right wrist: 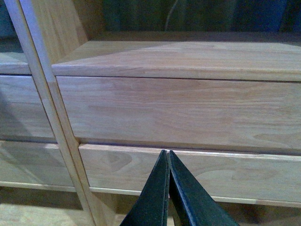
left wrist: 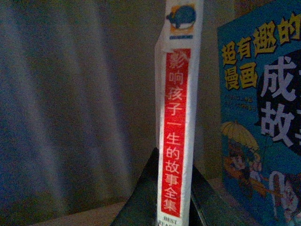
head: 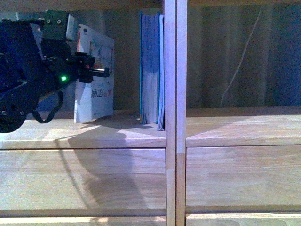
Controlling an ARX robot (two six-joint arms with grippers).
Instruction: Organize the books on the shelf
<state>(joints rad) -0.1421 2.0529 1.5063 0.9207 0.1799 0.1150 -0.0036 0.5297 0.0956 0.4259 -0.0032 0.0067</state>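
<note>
The left fingers [left wrist: 141,202] pinch the paperback [head: 99,101] upright in the left compartment of the shelf [head: 170,141], apart from the teal book [head: 149,70] at the divider, the right fingers [right wrist: 155,197] are pressed together, and I judge the placing step needs it moved beside that book, then released.

The right gripper [right wrist: 166,154], its dark fingers pressed together, hangs before the shelf's [right wrist: 188,59] pale drawer fronts [right wrist: 178,110]; possibly a cord [right wrist: 172,9] shows in the dim compartment above.
</note>
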